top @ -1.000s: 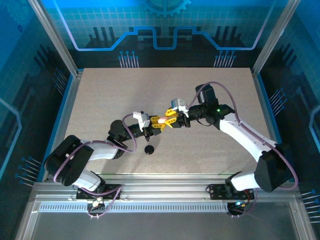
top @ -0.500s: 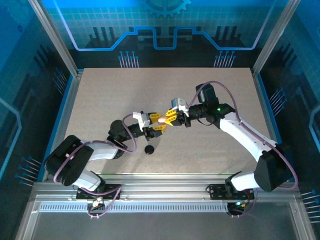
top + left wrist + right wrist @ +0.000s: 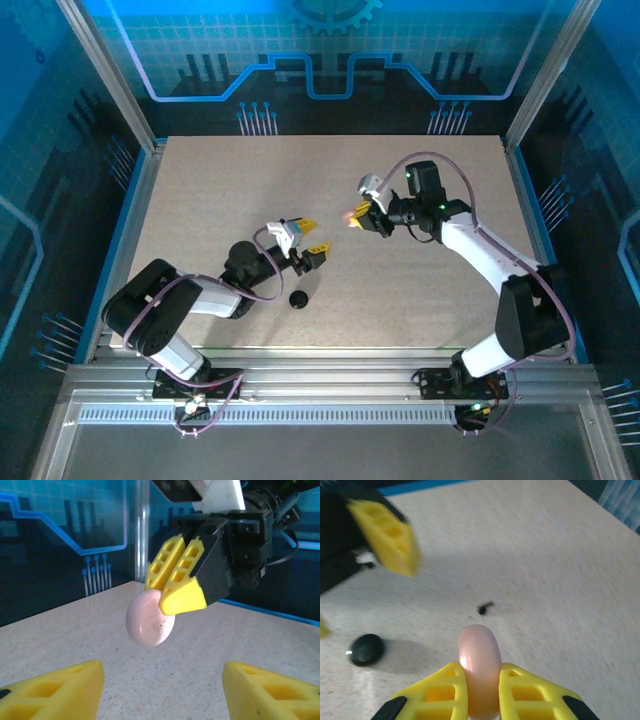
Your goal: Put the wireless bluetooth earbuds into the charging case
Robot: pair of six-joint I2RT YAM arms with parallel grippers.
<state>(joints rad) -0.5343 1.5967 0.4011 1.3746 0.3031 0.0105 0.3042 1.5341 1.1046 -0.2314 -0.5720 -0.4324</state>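
Right hand (image 3: 356, 214) clamps the pink charging case (image 3: 150, 622) aloft; left hand (image 3: 313, 238) hovers opposite, fingers (image 3: 55, 690) spread.

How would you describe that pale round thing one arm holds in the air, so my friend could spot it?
Start at the speckled beige table, then find the right gripper, yellow-fingered, raised above its middle. Pinched in it is a smooth, pale pink case, rounded like a pebble. Its neighbour, the black case, lies down on the table.
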